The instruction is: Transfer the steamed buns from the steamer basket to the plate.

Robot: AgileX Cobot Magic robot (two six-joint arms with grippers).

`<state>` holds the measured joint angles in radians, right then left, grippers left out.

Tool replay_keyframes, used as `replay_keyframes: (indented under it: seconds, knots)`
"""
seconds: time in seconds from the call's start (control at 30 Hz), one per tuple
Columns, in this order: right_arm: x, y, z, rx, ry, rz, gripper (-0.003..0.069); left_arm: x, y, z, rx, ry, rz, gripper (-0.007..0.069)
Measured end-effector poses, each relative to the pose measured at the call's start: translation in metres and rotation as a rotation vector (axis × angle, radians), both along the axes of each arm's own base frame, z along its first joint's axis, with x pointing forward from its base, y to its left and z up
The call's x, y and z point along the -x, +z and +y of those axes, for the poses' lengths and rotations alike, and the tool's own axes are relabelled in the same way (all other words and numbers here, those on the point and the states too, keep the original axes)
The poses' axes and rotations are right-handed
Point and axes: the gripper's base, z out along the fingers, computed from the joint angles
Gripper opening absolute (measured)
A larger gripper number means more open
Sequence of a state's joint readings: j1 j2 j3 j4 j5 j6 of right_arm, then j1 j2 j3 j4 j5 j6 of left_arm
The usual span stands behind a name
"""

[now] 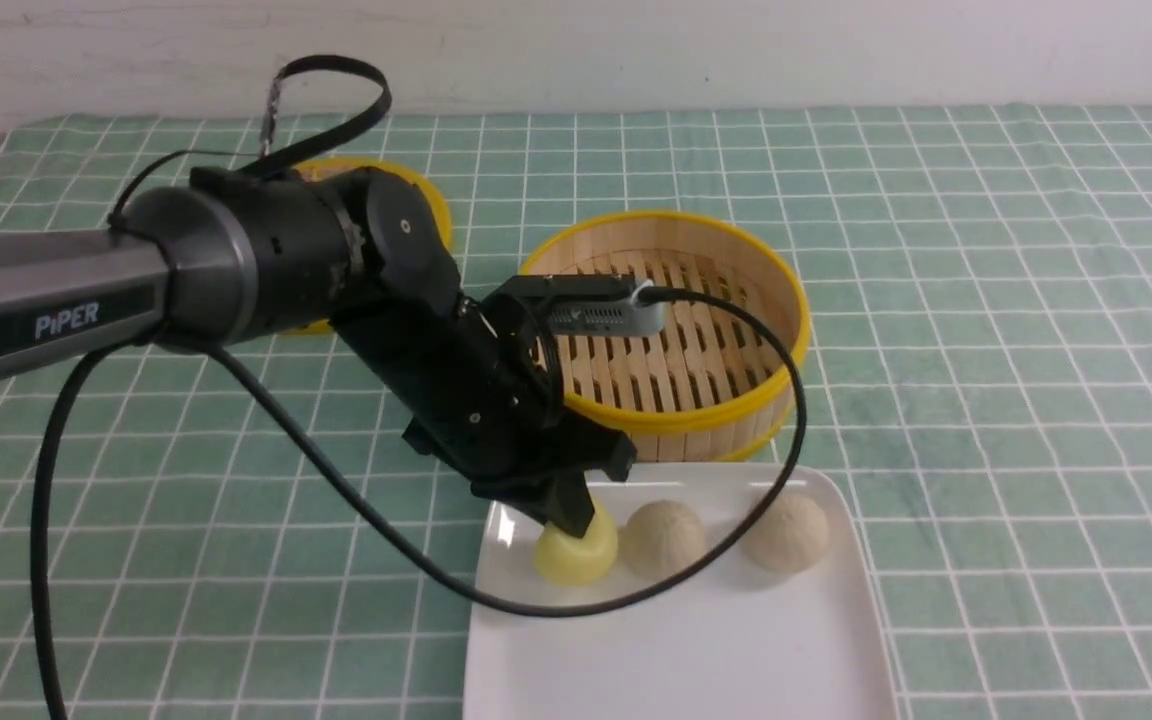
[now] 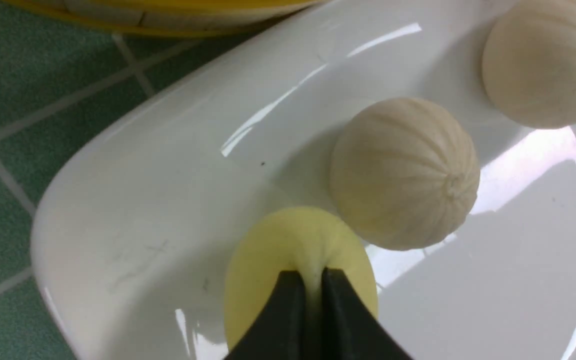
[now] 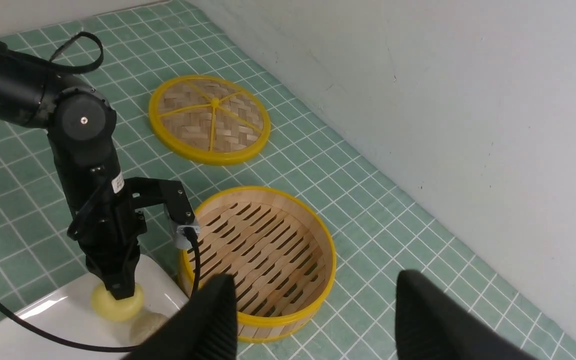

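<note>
pinching the pale yellow bun (image 1: pixel 576 555) by its top, my left end effector (image 1: pixel 576 522) has its jaws almost together — the bun sits on the white plate (image 1: pixel 676 650) near its far-left corner. an off-white bun (image 1: pixel 663 537) lies just beside it, a second off-white bun (image 1: pixel 785 532) further right. the steamer basket (image 1: pixel 676 240) stands behind the plate. my right end effector (image 3: pixel 315 282) gapes wide.

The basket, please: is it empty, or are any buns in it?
Empty: the basket shows only bare slats in the front and right wrist views; all three buns are on the plate.
</note>
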<state>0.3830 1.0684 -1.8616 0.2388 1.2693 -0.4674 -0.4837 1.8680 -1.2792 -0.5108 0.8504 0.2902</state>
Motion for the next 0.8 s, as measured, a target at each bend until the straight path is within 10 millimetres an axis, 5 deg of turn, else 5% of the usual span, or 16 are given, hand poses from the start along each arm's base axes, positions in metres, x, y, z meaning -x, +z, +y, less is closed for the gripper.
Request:
replay_keyframes:
  seconds: [0.3, 0.5, 0.63, 0.8]
  knots:
    - [0.001, 0.0, 0.001, -0.006, 0.008, 0.003, 0.0431, 0.0, -0.022, -0.002, -0.029, 0.02, 0.112, 0.0125]
    - [0.002, 0.0, 0.003, -0.021, 0.027, 0.008, 0.0431, 0.0, -0.019, -0.002, -0.024, 0.008, 0.091, 0.0338]
    - [0.002, 0.001, 0.003, -0.022, 0.029, 0.009, 0.0431, 0.001, -0.005, -0.001, -0.006, 0.008, 0.055, 0.0467]
    - [0.002, 0.001, 0.003, -0.022, 0.029, 0.009, 0.0431, 0.0, 0.036, 0.001, 0.042, 0.011, -0.08, 0.0496]
